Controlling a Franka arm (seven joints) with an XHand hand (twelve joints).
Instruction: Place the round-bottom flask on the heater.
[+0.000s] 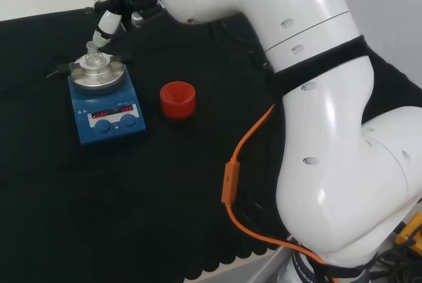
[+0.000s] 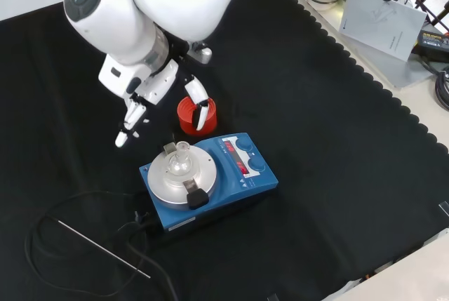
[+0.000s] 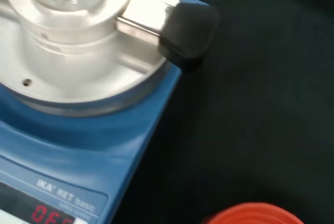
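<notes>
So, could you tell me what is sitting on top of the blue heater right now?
The clear round-bottom flask sits in the heater's metal block, neck up. The block hides its lower part. The hand is off it.

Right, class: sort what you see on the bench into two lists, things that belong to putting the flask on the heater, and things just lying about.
Part of the job:
- flask, sitting on the heater's metal block
- heater, blue
- hand, open, just above and beside the flask

Just lying about:
- red ribbed stand
- thin metal rod
- black cable
</notes>
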